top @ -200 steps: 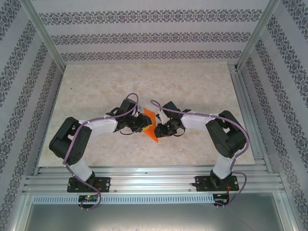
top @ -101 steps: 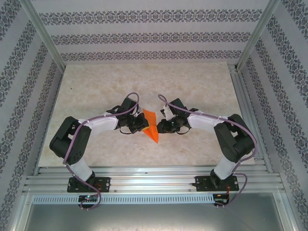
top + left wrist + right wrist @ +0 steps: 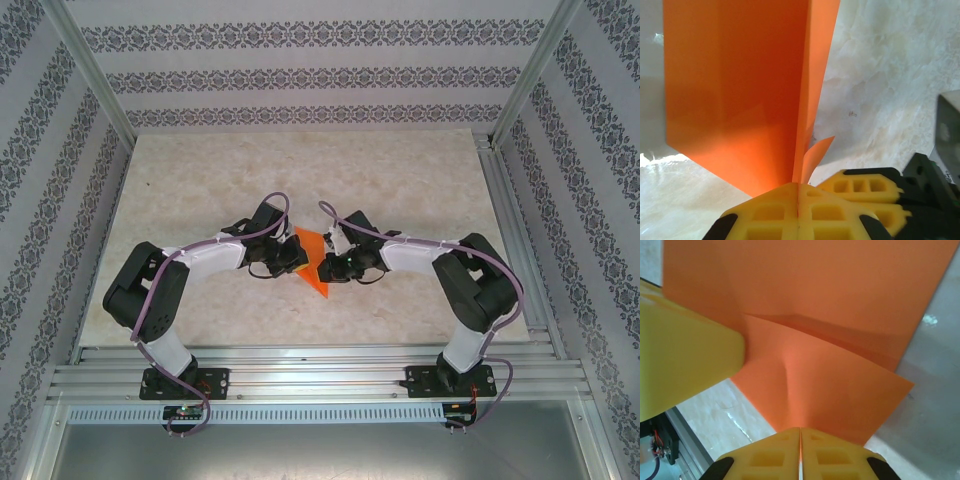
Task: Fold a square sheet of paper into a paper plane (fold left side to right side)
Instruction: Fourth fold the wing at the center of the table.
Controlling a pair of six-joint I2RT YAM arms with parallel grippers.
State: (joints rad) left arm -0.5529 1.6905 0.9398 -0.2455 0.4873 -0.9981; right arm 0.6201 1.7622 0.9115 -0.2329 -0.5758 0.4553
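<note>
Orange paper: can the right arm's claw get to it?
Yes, it looks so: the right claw is shut on the orange paper, with the left claw pinching its other side. Nothing sits between them.

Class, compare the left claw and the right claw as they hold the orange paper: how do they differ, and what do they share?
The left claw grips the orange paper from its left side; the right claw grips it from its right side. The left claw pinches where folded layers meet, seen almost edge-on; the right claw pinches the rim of a broad, creased face. Both are yellow-tipped and shut on the paper.
</note>
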